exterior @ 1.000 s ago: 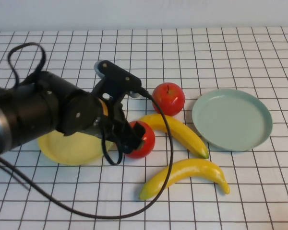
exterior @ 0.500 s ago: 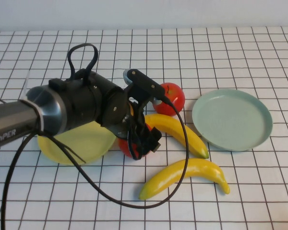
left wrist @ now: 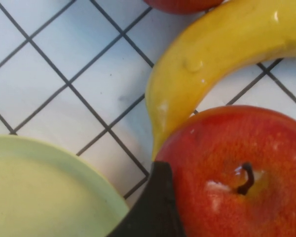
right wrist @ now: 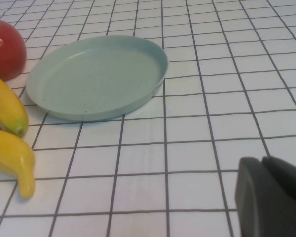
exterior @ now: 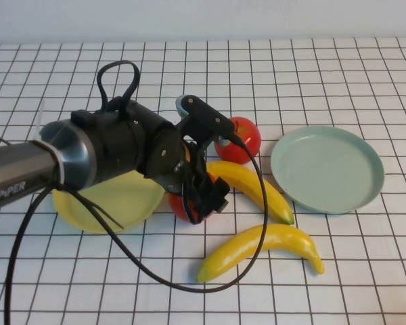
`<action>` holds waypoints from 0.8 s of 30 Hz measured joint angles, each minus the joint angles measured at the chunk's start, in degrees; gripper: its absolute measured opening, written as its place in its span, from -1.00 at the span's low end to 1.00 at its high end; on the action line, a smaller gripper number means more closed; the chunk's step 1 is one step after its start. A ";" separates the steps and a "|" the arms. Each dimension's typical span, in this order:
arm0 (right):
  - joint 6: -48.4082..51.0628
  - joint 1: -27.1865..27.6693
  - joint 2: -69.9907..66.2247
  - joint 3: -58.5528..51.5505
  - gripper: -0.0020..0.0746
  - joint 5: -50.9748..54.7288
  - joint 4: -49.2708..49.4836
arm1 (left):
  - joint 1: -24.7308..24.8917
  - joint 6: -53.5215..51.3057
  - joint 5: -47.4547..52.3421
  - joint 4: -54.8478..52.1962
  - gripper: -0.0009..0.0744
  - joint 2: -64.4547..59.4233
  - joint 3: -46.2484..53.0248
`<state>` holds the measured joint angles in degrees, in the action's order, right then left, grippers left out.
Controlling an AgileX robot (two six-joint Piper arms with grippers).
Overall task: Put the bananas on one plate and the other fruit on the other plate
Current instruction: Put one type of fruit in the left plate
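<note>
My left gripper (exterior: 201,195) is down over the near red apple (exterior: 178,204), next to the yellow plate (exterior: 101,203). In the left wrist view one dark finger (left wrist: 155,207) lies against the side of this apple (left wrist: 237,173); the other finger is out of view. The second apple (exterior: 240,139) sits just behind. Two bananas lie on the table, one (exterior: 254,186) touching the near apple and one (exterior: 260,247) nearer the front. The blue-green plate (exterior: 327,169) is empty on the right. My right gripper (right wrist: 261,165) is shut and empty, low over the table to the right of the blue-green plate (right wrist: 96,74).
The yellow plate (left wrist: 39,187) holds nothing. The left arm's black cable (exterior: 189,284) loops over the table in front of the near banana. White gridded cloth covers the table, with bare room along the front and far right.
The left arm swung right and came down over the near apple within the last second. In the last half second it barely moved. The fruit and plates stayed in place.
</note>
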<state>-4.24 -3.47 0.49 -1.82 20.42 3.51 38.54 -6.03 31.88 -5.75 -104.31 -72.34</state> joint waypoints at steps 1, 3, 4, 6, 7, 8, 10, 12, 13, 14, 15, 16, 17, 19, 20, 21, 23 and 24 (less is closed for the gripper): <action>0.00 0.00 0.00 0.00 -0.99 0.00 0.00 | 0.00 0.13 -0.13 0.00 0.67 0.00 0.00; 0.00 0.00 0.00 0.00 -0.99 0.00 0.00 | 0.00 1.08 -0.38 -0.15 0.57 -0.02 0.00; 0.00 0.00 0.00 0.00 -0.99 0.00 0.00 | 0.00 1.62 -0.60 -0.32 0.55 -0.02 0.00; 0.00 0.00 0.00 0.00 -0.99 0.00 0.00 | 0.00 2.36 -0.77 -0.68 0.55 -0.02 0.00; 0.00 0.00 0.00 0.00 -0.99 0.00 0.00 | 0.00 2.47 -0.99 -1.04 0.55 0.08 0.00; 0.00 0.00 0.00 0.00 -0.99 0.00 0.00 | 0.00 2.90 -1.10 -1.44 0.55 0.20 0.00; 0.00 0.00 0.00 0.00 -0.99 0.00 0.00 | 0.00 3.73 -1.35 -2.49 0.55 1.34 0.00; 0.00 0.00 0.00 0.00 -0.99 0.00 0.00 | 0.00 4.66 -1.55 -3.84 0.55 3.56 0.00; 0.00 0.00 0.00 0.00 -0.99 0.00 0.00 | 0.00 5.04 -1.55 -4.52 0.55 4.99 0.00; 0.00 0.00 0.00 0.00 -0.99 0.00 0.00 | 0.00 5.27 -1.55 -5.40 0.55 6.49 0.00; 0.00 0.00 0.00 0.00 -0.99 0.00 0.00 | 0.00 5.59 -1.42 -6.11 0.55 7.70 0.00; 0.00 0.00 0.00 0.00 -0.99 0.00 0.00 | -0.14 6.03 -1.15 -6.75 0.55 9.16 0.00; 0.00 0.00 0.00 0.00 -0.99 0.00 0.00 | -0.58 6.64 -0.93 -7.28 0.55 10.44 0.00; 0.00 0.00 0.00 0.00 -0.99 0.00 0.00 | -1.85 8.45 0.12 -8.22 0.55 12.12 0.00; 0.00 0.00 0.00 0.00 -0.99 0.00 0.00 | -2.96 9.61 0.98 -8.85 0.55 12.57 0.00; 0.00 0.00 0.00 0.00 -0.99 0.00 0.00 | -4.30 10.65 1.73 -9.48 0.55 12.86 0.00; 0.00 0.00 0.00 0.00 -0.99 0.00 0.00 | -7.24 12.73 3.31 -10.64 0.55 12.84 0.26; 0.00 0.00 0.00 0.00 -0.99 0.00 0.00 | -8.47 13.30 3.74 -10.99 0.55 12.84 0.91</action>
<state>-4.24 -3.47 0.49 -1.82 20.42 3.51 30.06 7.27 35.62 -16.74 -91.47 -71.44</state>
